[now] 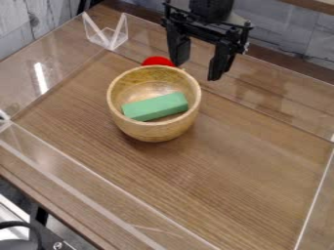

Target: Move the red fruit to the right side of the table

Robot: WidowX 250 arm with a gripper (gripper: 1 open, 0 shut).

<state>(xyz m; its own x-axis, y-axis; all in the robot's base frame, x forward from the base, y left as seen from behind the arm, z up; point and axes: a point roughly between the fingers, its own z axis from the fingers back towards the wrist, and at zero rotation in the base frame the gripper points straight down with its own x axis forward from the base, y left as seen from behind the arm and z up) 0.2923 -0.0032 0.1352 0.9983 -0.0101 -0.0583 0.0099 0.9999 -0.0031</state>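
1. I am looking down across the table, a wide brown wood-grain top fenced by low clear walls; it fills nearly the whole view.

2. A wooden bowl sits left of centre toward the far side, with a green block lying inside it.

3. My single arm comes down from the top edge, and its gripper points straight down with its dark fingers spread wide apart. Nothing sits between them; it holds nothing.

4. The red fruit is the smallest thing here: a glossy red ball of which only the top shows, peeking over the far rim of the bowl. It rests on the table just behind the bowl, touching it or nearly so; I cannot tell which.

5. The relation that matters: the fruit lies just to the left of my open gripper in this view and lower than the fingertips, with the left finger nearest it. I judge I need a small shift left and then a descent, keeping clear of the bowl rim, which crowds the near side of the fruit.

6. The fruit is round, so finger angle matters little. The right half of the table is where it must go.
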